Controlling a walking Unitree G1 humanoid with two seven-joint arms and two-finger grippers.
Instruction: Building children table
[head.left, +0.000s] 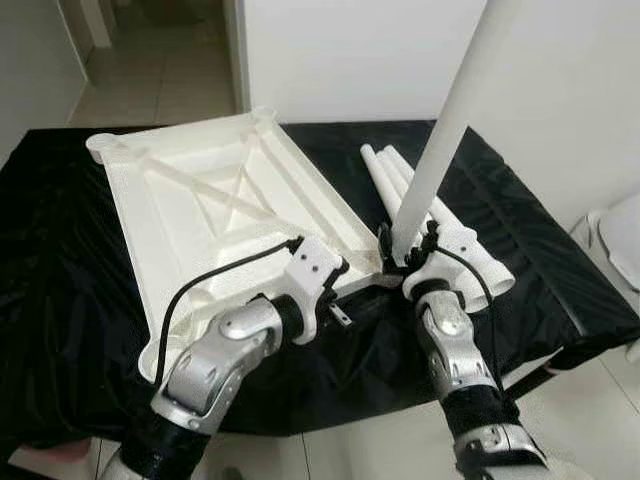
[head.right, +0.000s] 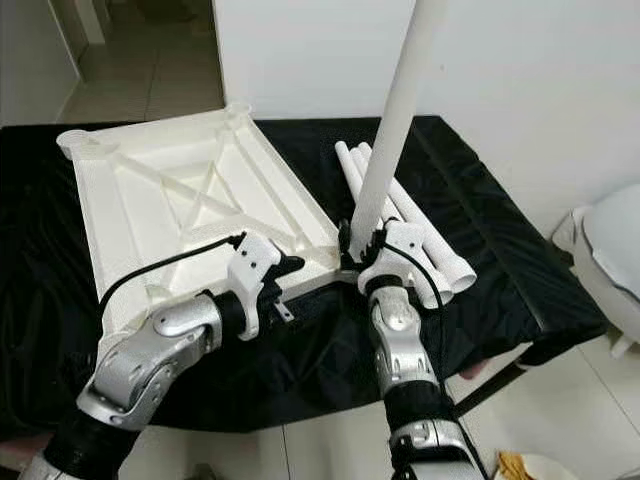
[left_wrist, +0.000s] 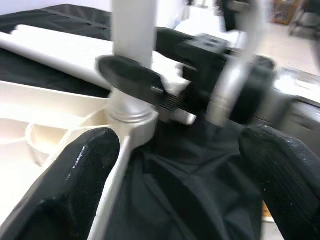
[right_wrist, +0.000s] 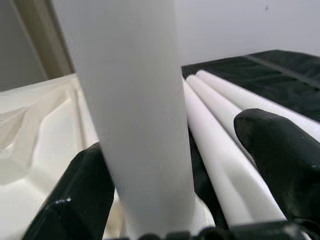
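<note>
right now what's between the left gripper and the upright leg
A finger of the right gripper, the tabletop's near corner socket, where the upright leg seats, and black cloth beneath, seen in the left wrist view. The left gripper is open.

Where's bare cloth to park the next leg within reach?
Bare black cloth lies left of the upturned tabletop, and right of the spare legs by the table edge. Crowded: the near corner, where the right gripper is open around the upright leg.

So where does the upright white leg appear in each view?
Left eye view: upright leg right of centre, rising to the top edge.
Right eye view: near centre, rising likewise.
Left wrist view: standing at the tabletop corner.
Right wrist view: close up.
Shared landmark: spare legs lying beside it.
</note>
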